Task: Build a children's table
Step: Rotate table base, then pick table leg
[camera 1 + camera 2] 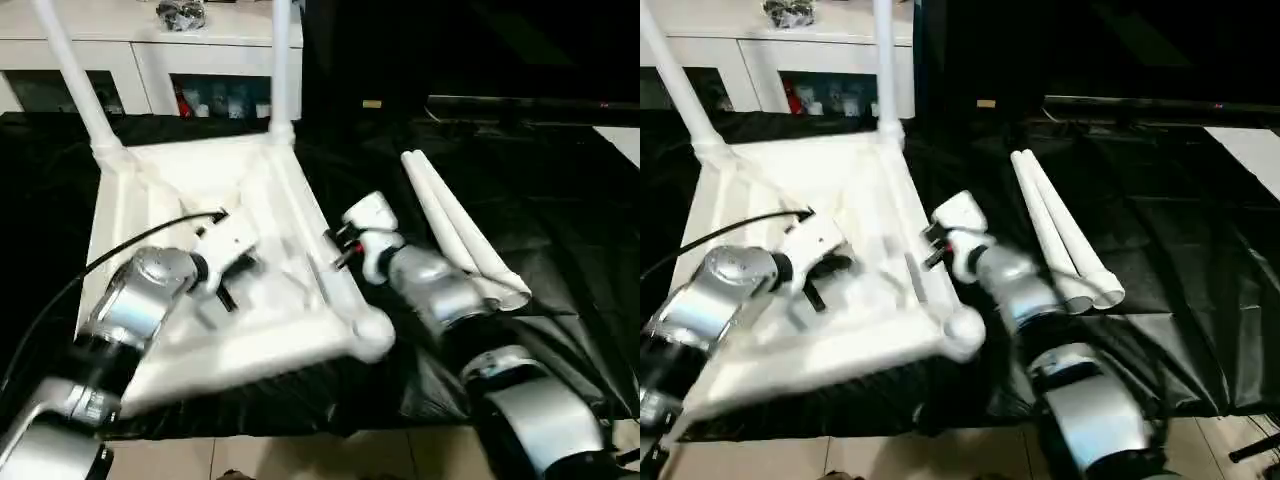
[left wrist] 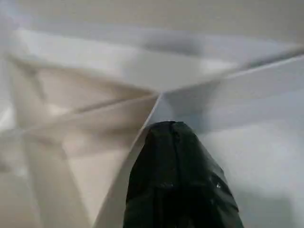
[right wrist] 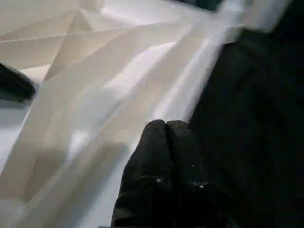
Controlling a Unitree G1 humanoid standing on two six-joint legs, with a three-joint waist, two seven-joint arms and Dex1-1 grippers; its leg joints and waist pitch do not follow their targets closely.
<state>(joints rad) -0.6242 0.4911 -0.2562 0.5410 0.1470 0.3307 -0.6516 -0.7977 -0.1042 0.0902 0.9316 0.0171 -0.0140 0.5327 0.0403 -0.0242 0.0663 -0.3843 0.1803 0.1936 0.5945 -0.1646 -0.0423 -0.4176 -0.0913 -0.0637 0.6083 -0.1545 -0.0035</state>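
Note:
The children's table top lies upside down on the black cover, ribbed underside up. Two legs stand fitted in its far corners. Two loose legs lie side by side to the right of it. My left gripper is shut and hovers low over the ribs in the middle of the underside; its closed tip points at a rib junction. My right gripper is shut, with nothing in it, at the top's right rim. The near right corner socket is open.
A white cabinet with glass doors stands behind the black-covered table. A black cable runs across the top to my left wrist. Pale floor shows at the table's near edge.

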